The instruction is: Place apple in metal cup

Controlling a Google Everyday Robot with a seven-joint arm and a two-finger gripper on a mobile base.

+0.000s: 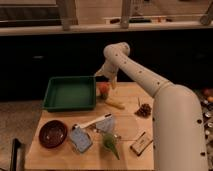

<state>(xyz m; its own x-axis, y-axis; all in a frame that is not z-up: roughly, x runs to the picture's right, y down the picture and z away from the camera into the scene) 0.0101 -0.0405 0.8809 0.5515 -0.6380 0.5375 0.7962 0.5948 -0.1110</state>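
Arm (165,100): white and thick. It comes up from the near right corner of the worktop (60,156), slants over the right edge to a round elbow above the far edge, then bends down and leftward. Worktop: pale wood, as I see it on my screen. Green tray (70,106): rectangular and shallow, set in the far left corner. Dark-red bowl (41,134): round, near the left edge toward the near side, just nearward of the tray. Blue-grey pad (80,140): flat, near the middle of the near edge, with a white-handled tool (91,121) lying slantwise just beyond it. Green leafy item (110,142): beside the pad, on its right. Small packet (141,143): near the right edge, next to the arm. Gripper (109,81): pointing down at the far edge, directly over the apple; its grip is open, and it does not touch the fruit. Dark brown cluster (145,109): by the right edge. Pale yellow piece (115,103): just nearward of the apple. Apple (103,90): orange-red, on the wood just beside the tray's right rim.
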